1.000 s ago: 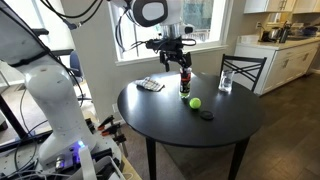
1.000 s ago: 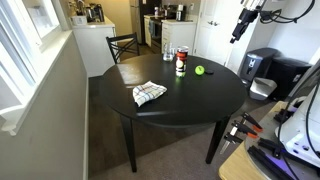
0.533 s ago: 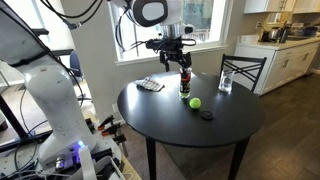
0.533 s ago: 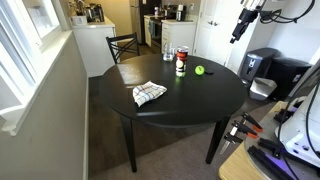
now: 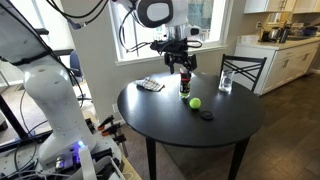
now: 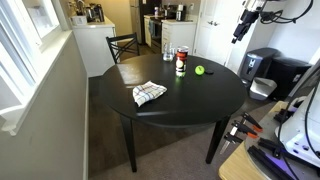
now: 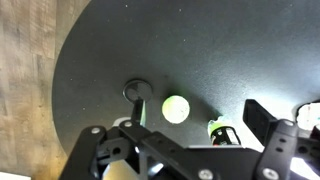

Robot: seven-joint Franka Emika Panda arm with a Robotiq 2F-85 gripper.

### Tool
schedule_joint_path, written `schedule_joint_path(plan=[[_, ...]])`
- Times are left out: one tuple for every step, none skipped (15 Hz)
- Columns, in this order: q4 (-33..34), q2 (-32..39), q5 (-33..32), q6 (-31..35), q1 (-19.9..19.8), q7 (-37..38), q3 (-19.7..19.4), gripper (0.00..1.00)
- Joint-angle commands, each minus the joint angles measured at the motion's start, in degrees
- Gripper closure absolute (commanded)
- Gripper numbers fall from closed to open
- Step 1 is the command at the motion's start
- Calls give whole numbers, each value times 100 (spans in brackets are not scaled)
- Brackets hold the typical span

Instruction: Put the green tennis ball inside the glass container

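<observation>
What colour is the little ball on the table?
Bright yellow-green. The small fuzzy tennis ball shows best in the wrist view, against the black round table.

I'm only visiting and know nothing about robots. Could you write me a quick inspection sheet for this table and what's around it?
Surface: round black table, standing level.
Job's things: green tennis ball on the table beside the glass container, not inside it.
Clutter: black disc, clear tumbler, checked cloth.
Grippers: claw open, empty, raised above the table.
Cables: tangle of cables on the bench by the robot's base.
Surroundings: chair, kitchen counter.
</observation>
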Motion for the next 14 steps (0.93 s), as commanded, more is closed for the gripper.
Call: schedule_joint_path(plan=[[452, 576, 122, 50, -239, 101, 33, 0], [546, 700, 122, 53, -286, 129, 53, 0], [637, 829, 113, 74, -319, 163, 85, 0], [743, 951, 103, 53, -346, 208, 118, 0], [839, 1071, 96, 61, -360, 264, 149, 0], [936, 1183, 87, 45, -375, 321, 181, 0], [1040, 1303, 69, 34, -393, 394, 218, 0], [1127, 1406, 57, 20, -415, 450, 259, 0], [1210, 1508, 35, 5, -438, 518, 304, 0], [1282, 1597, 18, 2, -452, 569, 342, 0], [1343, 1676, 12, 3, -465, 619, 376, 0], [1395, 1741, -36, 14, -482, 680, 411, 0], [1447, 1810, -42, 14, -500, 718, 444, 0], [1502, 1867, -54, 13, -521, 762, 475, 0]])
